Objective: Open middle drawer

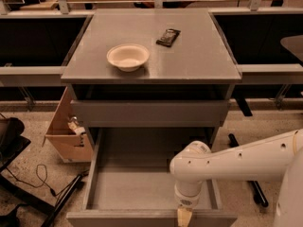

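Vertically, the wrist hangs, gripper (183,216) at front of middle drawer (118,218).

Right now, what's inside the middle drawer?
Only bare grey floor and walls show inside the middle drawer, pulled out. The arm covers its right front corner, so that patch is unseen. The gripper sits at the front edge.

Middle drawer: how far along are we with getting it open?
Done: the middle drawer stands pulled far out of the grey cabinet, its bare box interior showing below the top drawer front. In hand: the pincer sits at the drawer's front edge, right of centre. Left: probably just backing the arm away; whether the drawer has more travel I cannot tell.
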Tool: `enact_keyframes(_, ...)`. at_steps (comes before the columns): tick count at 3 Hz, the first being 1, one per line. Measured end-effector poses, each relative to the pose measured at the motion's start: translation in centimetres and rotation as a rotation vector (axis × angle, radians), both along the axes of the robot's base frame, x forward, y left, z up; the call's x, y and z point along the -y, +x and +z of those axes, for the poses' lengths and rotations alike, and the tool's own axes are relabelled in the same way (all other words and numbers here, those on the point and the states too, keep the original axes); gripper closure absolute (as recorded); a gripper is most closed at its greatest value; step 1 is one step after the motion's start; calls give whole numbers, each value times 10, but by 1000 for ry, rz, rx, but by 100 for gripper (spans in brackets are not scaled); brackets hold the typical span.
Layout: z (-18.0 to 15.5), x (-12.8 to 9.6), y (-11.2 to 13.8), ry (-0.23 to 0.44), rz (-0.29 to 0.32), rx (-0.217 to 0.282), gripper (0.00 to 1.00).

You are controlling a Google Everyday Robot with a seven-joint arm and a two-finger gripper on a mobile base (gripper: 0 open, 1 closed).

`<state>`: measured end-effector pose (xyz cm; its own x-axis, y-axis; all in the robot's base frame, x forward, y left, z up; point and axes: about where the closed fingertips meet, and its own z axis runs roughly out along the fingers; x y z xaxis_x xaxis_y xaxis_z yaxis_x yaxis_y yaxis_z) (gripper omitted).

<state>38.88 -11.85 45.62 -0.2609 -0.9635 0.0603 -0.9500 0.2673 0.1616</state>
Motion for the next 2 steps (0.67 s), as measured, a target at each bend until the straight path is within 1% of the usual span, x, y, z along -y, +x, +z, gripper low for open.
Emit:
enact_keyframes(1,76,-2,8,-82,2,39,0)
enact_keyframes(2,136,6,27,-143,17,44,0)
